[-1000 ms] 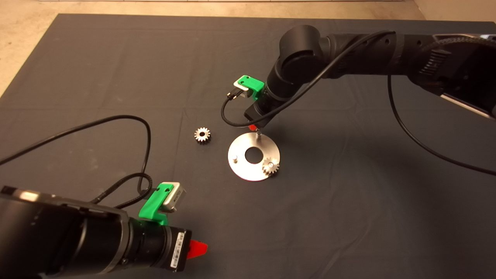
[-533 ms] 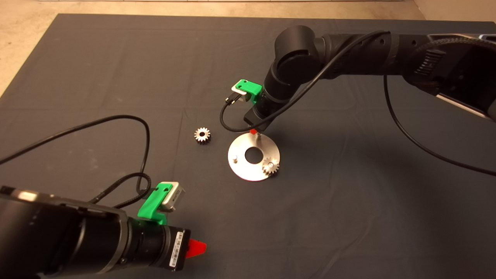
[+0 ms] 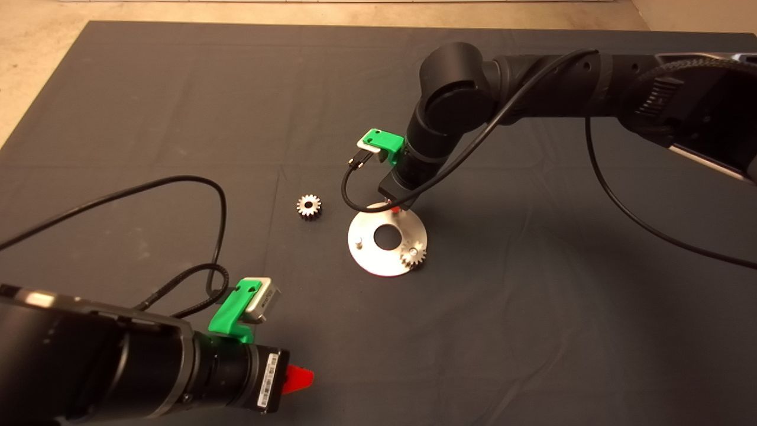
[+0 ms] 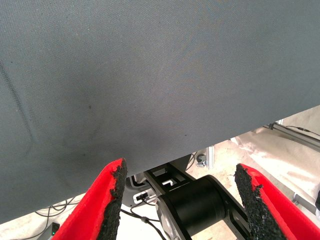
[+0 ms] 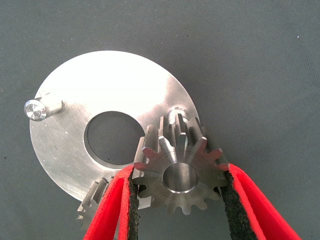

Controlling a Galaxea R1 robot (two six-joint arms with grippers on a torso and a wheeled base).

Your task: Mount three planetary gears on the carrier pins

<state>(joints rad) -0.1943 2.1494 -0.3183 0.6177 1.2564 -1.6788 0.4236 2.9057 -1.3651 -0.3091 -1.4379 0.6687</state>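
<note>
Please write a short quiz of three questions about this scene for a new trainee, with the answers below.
1. True or false: one gear already sits on the disc.
2. What does the right gripper hold between its jaws?
3. Where does the loose gear lie: A) on the mat beside the disc, B) in the left gripper, C) over the disc's central hole?

Key: 1 true. 2 a gear, near a bare pin. 3 A.
</note>
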